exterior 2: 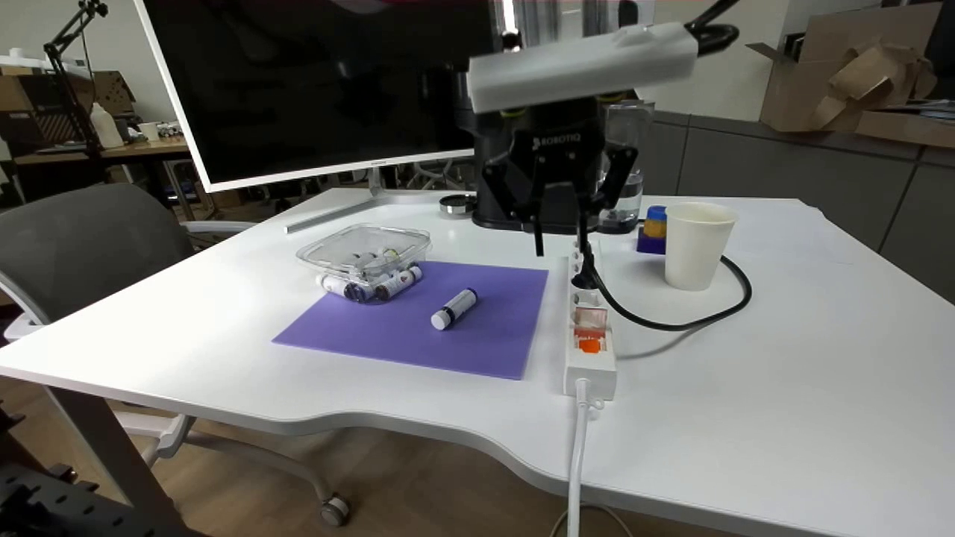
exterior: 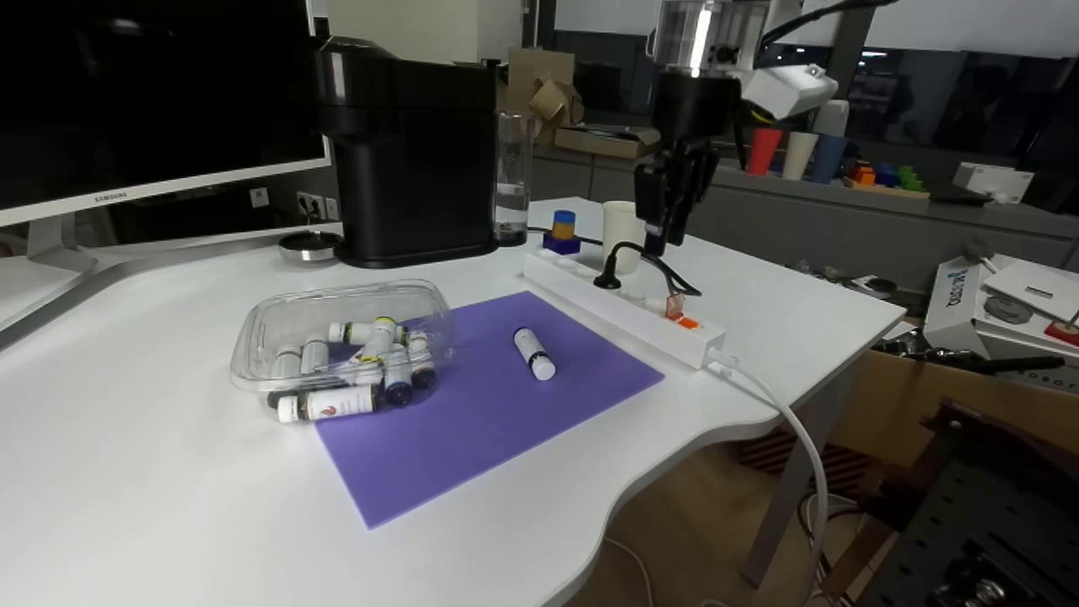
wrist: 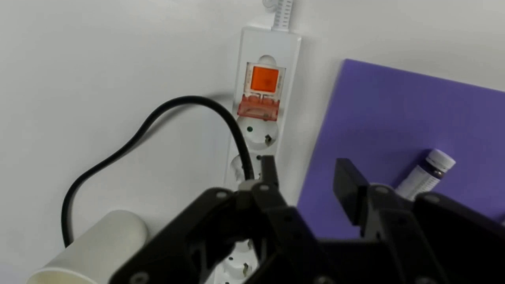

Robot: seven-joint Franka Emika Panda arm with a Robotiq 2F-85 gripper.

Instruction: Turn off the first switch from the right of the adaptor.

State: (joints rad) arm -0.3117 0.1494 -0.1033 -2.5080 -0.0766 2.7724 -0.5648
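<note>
Plainly, we find the jaws apart and empty; the orange switch [wrist: 264,79] sits away from them, lengthwise along the white power strip [wrist: 258,134], toward its cord [wrist: 282,15].

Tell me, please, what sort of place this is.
Probably an office or a lab, to judge by the large Samsung monitor, the wheeled chair and the robot gripper.
</note>
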